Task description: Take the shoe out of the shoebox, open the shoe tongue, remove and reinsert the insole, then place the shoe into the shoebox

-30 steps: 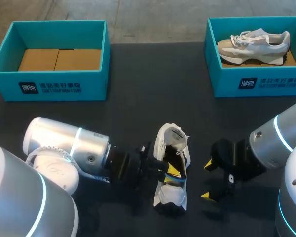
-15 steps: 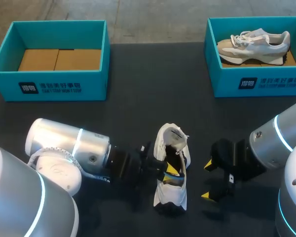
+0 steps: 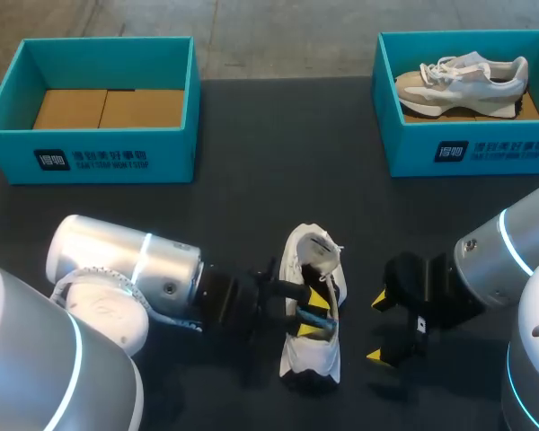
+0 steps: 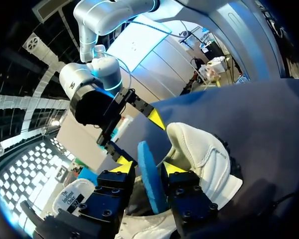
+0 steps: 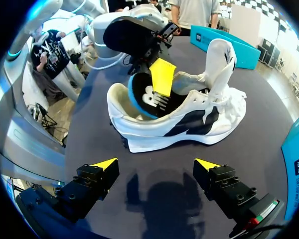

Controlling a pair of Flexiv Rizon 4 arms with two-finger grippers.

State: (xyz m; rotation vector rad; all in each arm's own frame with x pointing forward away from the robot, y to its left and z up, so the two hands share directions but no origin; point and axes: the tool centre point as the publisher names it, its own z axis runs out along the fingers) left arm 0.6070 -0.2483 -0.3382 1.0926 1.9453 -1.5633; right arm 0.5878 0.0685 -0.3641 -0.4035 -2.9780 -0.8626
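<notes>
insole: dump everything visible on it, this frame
The insole is a thin, flexible-looking sheet. One face is bright blue, and the right wrist view shows the other face black with white print. It stands on edge and curled, with its heel end lifted above the collar of the white shoe; the rest appears to sit inside. The left gripper pinches it from both sides. The right gripper is open and clear of it.

— What's the bench point(image 3: 269, 135) like?
— A dark, flat top.
— And what sits on it?
— A teal left box point(image 3: 94, 160) and a teal right box point(image 3: 472, 151) at the far corners, well apart. A white shoe point(image 3: 311, 357) stands on its sole, near middle.
</notes>
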